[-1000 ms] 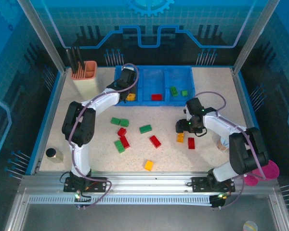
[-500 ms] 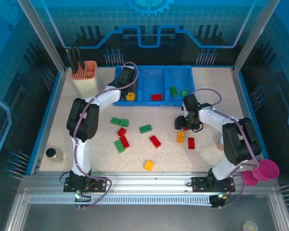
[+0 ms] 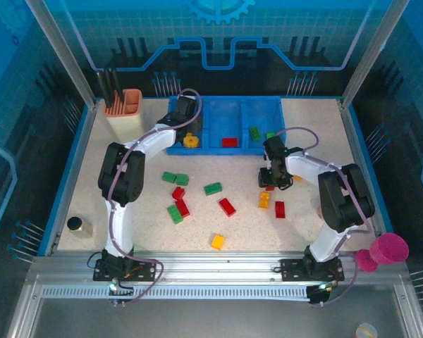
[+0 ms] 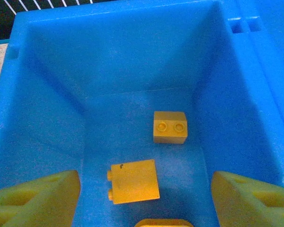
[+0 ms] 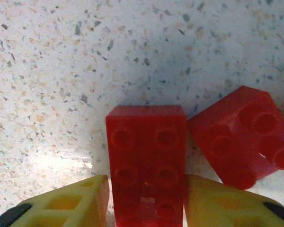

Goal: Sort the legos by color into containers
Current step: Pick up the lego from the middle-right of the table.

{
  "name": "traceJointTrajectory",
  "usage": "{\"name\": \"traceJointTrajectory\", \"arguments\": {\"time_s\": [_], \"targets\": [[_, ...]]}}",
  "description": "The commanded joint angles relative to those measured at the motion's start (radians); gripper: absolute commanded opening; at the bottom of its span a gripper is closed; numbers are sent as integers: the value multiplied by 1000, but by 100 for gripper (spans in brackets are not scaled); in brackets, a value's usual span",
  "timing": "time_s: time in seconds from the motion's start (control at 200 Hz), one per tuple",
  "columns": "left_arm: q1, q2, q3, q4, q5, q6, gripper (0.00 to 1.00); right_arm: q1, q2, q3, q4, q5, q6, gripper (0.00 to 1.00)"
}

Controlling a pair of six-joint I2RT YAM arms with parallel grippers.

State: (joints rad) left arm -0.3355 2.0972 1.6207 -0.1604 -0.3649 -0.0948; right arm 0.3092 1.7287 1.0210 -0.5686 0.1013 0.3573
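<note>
No legible word, number, label or brand anywhere. On the blue back wall [image 3: 127,42], just a wordless gear-shaped emblem [image 3: 218,8] and circuit-like lines. Studs on the red brick [image 5: 146,151] smooth and blurred, no logo to make out. Tiny dark speck on the yellow brick [image 4: 135,182], perhaps a mark, too small to read.

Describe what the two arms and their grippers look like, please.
The left arm and right arm share one design: white links, black joint housings, and a thin lilac cable looping alongside. The fingers are yellow wedges with hollow, ribbed cut-outs.
</note>
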Motion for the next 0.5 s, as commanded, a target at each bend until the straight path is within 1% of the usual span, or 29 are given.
{"name": "traceJointTrajectory", "arguments": {"time_s": [0.0,0.11,0.26,0.32,0.42,0.495], "targets": [[1,-130,17,-23,46,31,75,20,36,31,-31,18,-6,39],[0,-224,-28,-38,60,51,76,31,29,52,-51,30,-11,33],[-1,-389,-158,-16,72,82,83,58,-21,114,-113,42,-31,30],[-1,-451,-197,-32,72,89,86,70,-46,161,-146,52,-40,30],[0,-553,-264,-75,97,94,88,88,-74,251,-189,68,-56,30],[0,-626,-318,-108,107,73,91,104,-75,328,-198,72,-73,29]]}}
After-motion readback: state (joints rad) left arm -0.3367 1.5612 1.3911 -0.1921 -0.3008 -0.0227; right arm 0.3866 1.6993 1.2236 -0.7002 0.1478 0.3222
